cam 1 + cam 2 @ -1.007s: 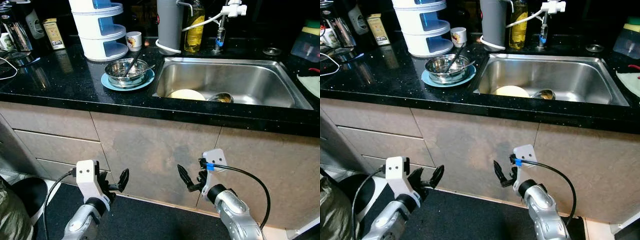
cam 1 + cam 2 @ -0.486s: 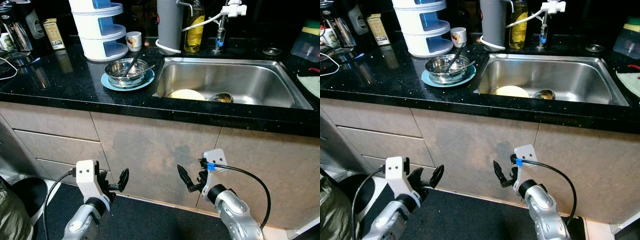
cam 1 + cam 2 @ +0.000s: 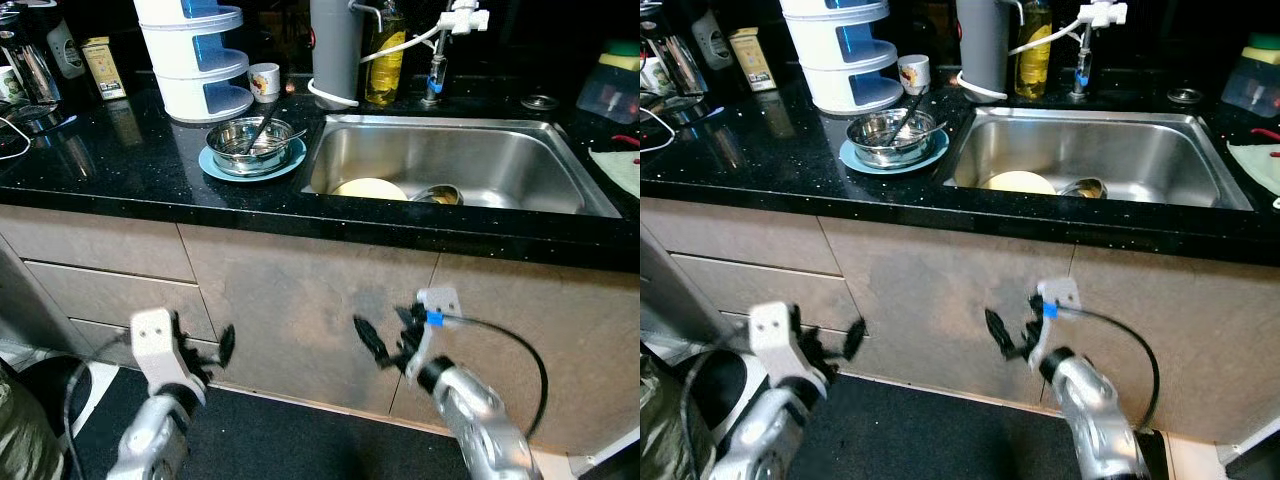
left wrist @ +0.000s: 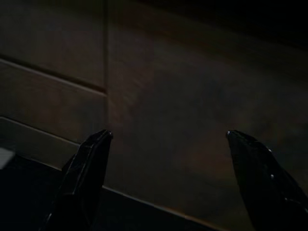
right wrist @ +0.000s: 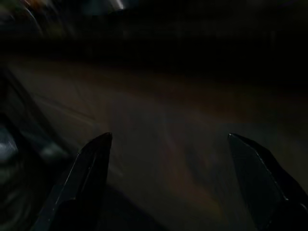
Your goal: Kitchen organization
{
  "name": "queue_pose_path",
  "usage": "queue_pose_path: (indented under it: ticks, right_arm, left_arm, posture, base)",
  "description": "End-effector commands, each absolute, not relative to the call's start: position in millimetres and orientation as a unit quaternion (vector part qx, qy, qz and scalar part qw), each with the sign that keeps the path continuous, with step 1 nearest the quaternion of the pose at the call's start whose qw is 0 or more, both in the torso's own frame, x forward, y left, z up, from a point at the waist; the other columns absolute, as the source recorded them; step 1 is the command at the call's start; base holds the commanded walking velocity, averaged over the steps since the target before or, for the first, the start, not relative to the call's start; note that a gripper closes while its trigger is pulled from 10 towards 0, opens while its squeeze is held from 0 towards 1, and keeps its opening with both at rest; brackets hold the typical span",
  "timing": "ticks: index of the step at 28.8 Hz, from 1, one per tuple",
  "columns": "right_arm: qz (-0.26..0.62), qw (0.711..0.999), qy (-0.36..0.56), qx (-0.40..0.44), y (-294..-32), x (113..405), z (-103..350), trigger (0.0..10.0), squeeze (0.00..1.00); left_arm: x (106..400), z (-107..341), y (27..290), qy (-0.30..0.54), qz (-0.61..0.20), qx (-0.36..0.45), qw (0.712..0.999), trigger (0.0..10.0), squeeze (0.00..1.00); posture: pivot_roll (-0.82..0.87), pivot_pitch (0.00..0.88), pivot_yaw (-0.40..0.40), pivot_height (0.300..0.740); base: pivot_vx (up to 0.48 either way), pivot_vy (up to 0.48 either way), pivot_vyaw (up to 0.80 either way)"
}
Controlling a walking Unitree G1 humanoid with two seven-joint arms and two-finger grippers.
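Both my arms are drifting slightly since a moment ago, the left gripper (image 3: 205,352) sliding leftward, fingers spread wide. My right gripper (image 3: 385,345) is hanging wide open too, near the cabinet front (image 3: 300,300) below the counter (image 3: 120,160) edge. Up top, a steel bowl (image 3: 249,144) is sitting beside the sink (image 3: 450,165) rim.

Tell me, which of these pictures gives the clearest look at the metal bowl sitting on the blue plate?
The left eye view is marginally best: the metal bowl sits sharp on its blue plate, utensils leaning inside. The right eye view shows the same bowl about equally well. Both wrist views are dark, taking in black fingers and cabinet front, no bowl.
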State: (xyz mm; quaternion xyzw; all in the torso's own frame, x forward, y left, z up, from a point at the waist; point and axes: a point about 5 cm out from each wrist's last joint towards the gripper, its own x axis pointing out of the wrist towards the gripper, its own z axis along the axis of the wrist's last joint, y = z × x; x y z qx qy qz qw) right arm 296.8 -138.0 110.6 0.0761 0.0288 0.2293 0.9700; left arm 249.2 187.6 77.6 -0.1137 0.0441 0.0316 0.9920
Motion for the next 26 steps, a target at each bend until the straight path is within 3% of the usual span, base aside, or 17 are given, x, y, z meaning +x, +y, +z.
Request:
queue_pose_path:
  ticks: [1, 9, 26]
  right_arm:
    - [0.252, 0.963, 0.014, 0.095, -126.7, 299.6, 120.5, 10.0, 0.00]
    - [0.312, 0.942, -0.044, 0.113, -100.0, 308.9, 157.3, 10.0, 0.00]
    - [0.316, 0.941, -0.063, 0.103, -97.9, 312.4, 171.5, 10.0, 0.00]
  left_arm:
    - [250.5, 82.6, 193.5, 0.035, 0.046, -0.084, 0.995, 10.0, 0.00]
    - [259.0, 99.2, 203.5, 0.014, 0.080, -0.053, 0.995, 10.0, 0.00]
    - [266.8, 99.8, 196.3, 0.014, 0.090, -0.030, 0.995, 10.0, 0.00]
  posture:
    - [0.01, 0.000, 0.002, 0.740]
    - [0.03, 0.000, 0.004, 0.740]
    - [0.02, 0.000, 0.013, 0.740]
  base:
    - [0.000, 0.000, 0.00]
    - [0.000, 0.000, 0.57]
    - [0.000, 0.000, 0.79]
